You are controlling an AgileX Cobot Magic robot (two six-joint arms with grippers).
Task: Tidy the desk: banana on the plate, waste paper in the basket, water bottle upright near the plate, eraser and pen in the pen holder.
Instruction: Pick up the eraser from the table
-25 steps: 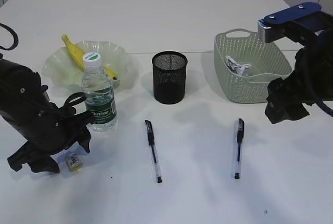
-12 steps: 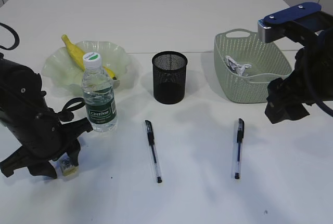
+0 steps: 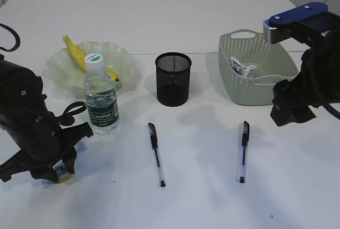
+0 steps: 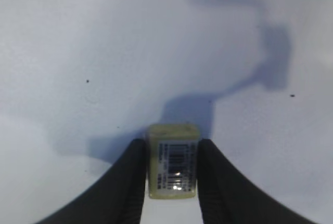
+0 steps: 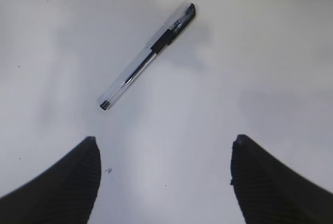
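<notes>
My left gripper (image 3: 60, 169) is low at the front left of the table, shut on the small yellowish eraser (image 3: 63, 171). In the left wrist view its jaws (image 4: 171, 145) press both sides of the eraser (image 4: 173, 161), which has a barcode label. My right gripper (image 3: 289, 115) hangs open and empty in front of the basket; the right wrist view (image 5: 165, 140) shows one pen (image 5: 148, 57) ahead of it. Two pens (image 3: 155, 153) (image 3: 243, 151) lie on the table. The banana (image 3: 75, 52) is on the green plate (image 3: 121, 57). The water bottle (image 3: 101, 101) stands upright beside the plate. The black mesh pen holder (image 3: 173, 78) stands in the middle.
The green basket (image 3: 234, 88) at the right holds crumpled waste paper (image 3: 242, 67). The white table extends in front of the pens and behind the holder.
My left gripper has moved down and left onto the eraser and closed around it. The right arm has not moved.
</notes>
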